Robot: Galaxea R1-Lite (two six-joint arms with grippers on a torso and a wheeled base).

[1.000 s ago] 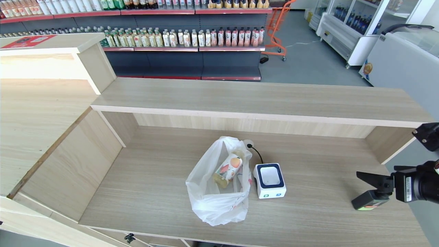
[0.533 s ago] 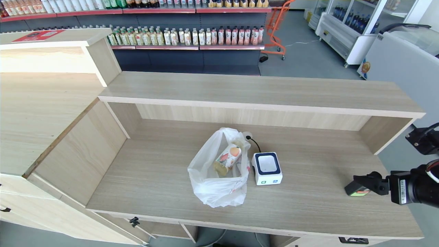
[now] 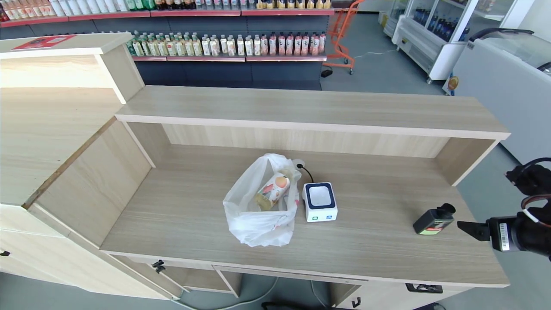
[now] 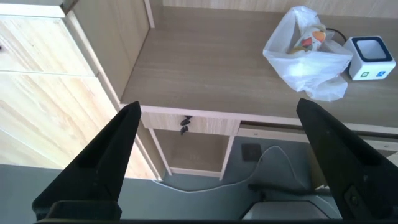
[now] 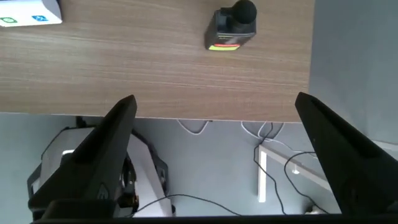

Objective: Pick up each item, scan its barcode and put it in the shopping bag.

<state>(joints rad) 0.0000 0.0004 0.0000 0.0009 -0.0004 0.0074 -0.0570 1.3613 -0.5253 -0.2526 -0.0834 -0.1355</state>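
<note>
A white plastic shopping bag (image 3: 258, 215) stands open mid-counter with a peach-print bottle (image 3: 274, 189) lying inside. Right beside it sits the white scanner box (image 3: 319, 201) with a dark-blue frame and a black cable. A small black bottle (image 3: 432, 220) with a green-and-orange label lies alone on the counter's right part. My right gripper (image 3: 467, 226) hovers just right of it, open and empty, off the counter's front right corner; its wrist view shows the black bottle (image 5: 231, 28) beyond the fingers. My left gripper (image 4: 219, 106) is open, in front of the counter, left of the bag (image 4: 308, 53).
The wooden counter (image 3: 387, 241) has a raised back shelf (image 3: 301, 107) and side walls. A taller wooden unit (image 3: 51, 112) adjoins on the left. Store shelves with bottles, an orange cart and freezers stand behind. Cables hang under the counter's front edge (image 5: 186, 118).
My right gripper has let go of the black bottle, which now lies on the counter, and has drawn back to the right. The head camera has shifted, so the whole picture moved.
</note>
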